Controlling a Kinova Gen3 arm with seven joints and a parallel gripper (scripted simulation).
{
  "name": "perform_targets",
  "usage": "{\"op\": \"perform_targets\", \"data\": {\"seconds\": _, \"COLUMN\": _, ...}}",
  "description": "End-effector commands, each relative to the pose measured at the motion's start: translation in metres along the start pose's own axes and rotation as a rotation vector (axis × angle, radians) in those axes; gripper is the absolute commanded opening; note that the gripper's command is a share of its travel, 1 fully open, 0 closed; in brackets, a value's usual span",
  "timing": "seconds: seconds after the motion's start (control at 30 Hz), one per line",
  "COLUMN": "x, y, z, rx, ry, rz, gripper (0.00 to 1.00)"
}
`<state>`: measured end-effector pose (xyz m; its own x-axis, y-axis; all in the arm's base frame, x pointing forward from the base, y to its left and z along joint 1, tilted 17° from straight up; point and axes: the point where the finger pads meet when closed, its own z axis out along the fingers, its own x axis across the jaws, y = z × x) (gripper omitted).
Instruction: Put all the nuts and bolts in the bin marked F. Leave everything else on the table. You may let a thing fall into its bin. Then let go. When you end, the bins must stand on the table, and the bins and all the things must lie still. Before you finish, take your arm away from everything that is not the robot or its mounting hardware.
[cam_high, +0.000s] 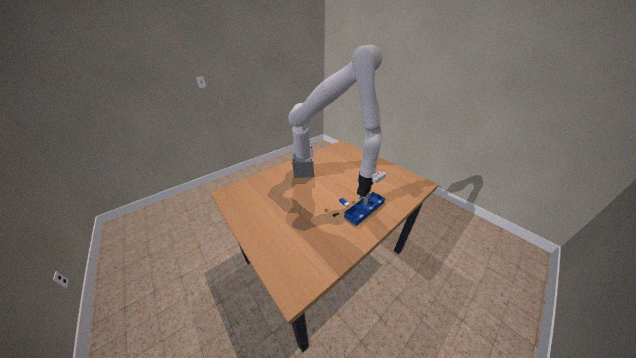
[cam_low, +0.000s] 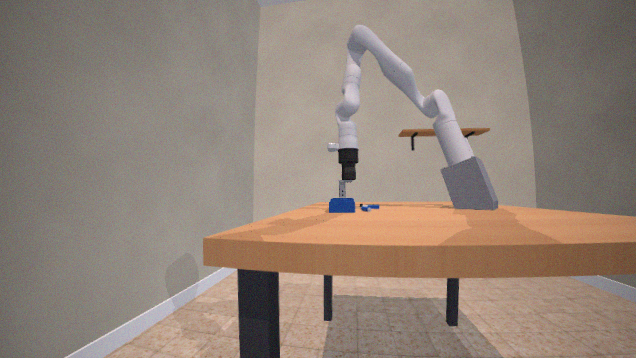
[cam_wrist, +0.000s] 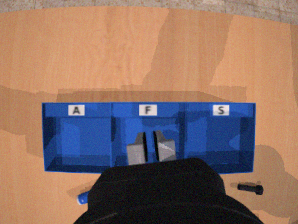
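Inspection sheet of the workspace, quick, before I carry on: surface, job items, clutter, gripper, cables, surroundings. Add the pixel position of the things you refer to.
Surface: wooden table (cam_high: 270, 240) (cam_low: 420, 260) (cam_wrist: 100, 50), arm's shadow across it.
Job's things: blue bins (cam_high: 354, 220) (cam_low: 342, 205) (cam_wrist: 182, 130) marked A, F, S stand on the table; a black bolt (cam_high: 336, 214) (cam_wrist: 251, 189) lies outside, beside them. Contents of F: partly hidden, cannot tell.
Clutter: small blue items (cam_high: 343, 201) (cam_low: 373, 206) (cam_wrist: 83, 198) beside the bins.
Gripper: gripper (cam_high: 366, 202) (cam_low: 342, 197) (cam_wrist: 150, 141) at bin F, narrow gap between fingers; grip on anything small cannot be told.
Cables: nothing seen.
Surroundings: wall shelf (cam_low: 425, 133), wall socket (cam_high: 60, 279).
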<state>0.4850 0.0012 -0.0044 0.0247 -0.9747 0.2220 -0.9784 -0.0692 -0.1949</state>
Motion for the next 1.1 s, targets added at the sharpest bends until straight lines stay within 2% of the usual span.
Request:
{"op": "perform_targets", "data": {"seconds": 0.0, "x": -0.002, "y": -0.003, "z": -0.012, "rx": 0.01, "ry": -0.004, "rz": 0.0, "gripper": 0.31}}
{"op": "perform_targets", "data": {"seconds": 0.1, "x": -0.001, "y": -0.003, "z": -0.024, "rx": 0.01, "ry": -0.004, "rz": 0.0, "gripper": 0.31}}
{"op": "perform_targets", "data": {"seconds": 0.47, "x": -0.006, "y": -0.004, "z": -0.025, "rx": 0.01, "ry": -0.004, "rz": 0.0, "gripper": 0.31}}
{"op": "perform_targets", "data": {"seconds": 0.97, "x": -0.081, "y": -0.013, "z": -0.025, "rx": 0.01, "ry": -0.005, "rz": 0.0, "gripper": 0.31}}
{"op": "perform_targets", "data": {"seconds": 1.07, "x": -0.085, "y": -0.013, "z": -0.025, "rx": 0.01, "ry": -0.005, "rz": 0.0, "gripper": 0.31}}
